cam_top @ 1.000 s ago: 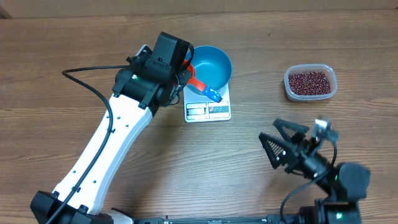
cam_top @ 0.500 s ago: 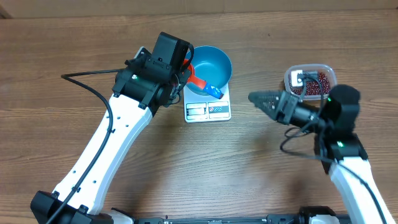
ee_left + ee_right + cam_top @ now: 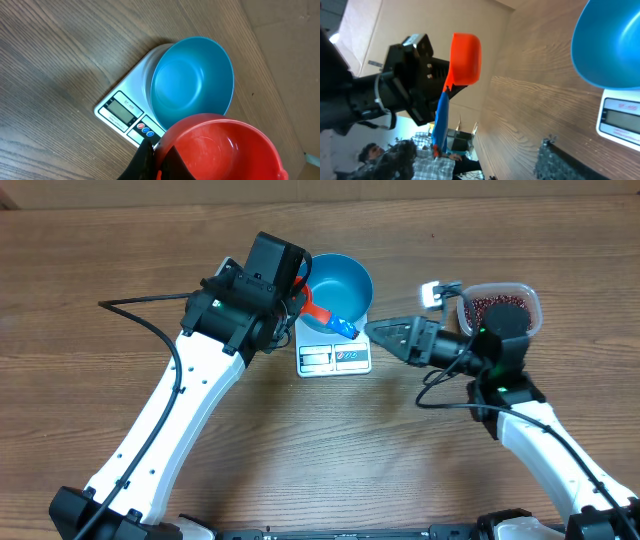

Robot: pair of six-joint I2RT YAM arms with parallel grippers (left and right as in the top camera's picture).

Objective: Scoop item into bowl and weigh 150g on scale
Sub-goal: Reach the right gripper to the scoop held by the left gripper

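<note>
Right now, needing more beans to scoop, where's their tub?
Overhead view: the clear tub of beans sits on the robot's right, right of the scale and bowl, partly under the right arm.

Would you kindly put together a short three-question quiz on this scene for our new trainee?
1. True or false: the blue bowl stands on the scale.
2. Pick one. The left gripper holds: A) the bowl, B) the red scoop, C) nothing.
3. In a few words: where are the beans at this moment?

Key
1. True.
2. B; the scoop looks empty.
3. In the clear tub at the far right of the table; none show in the bowl.
</note>
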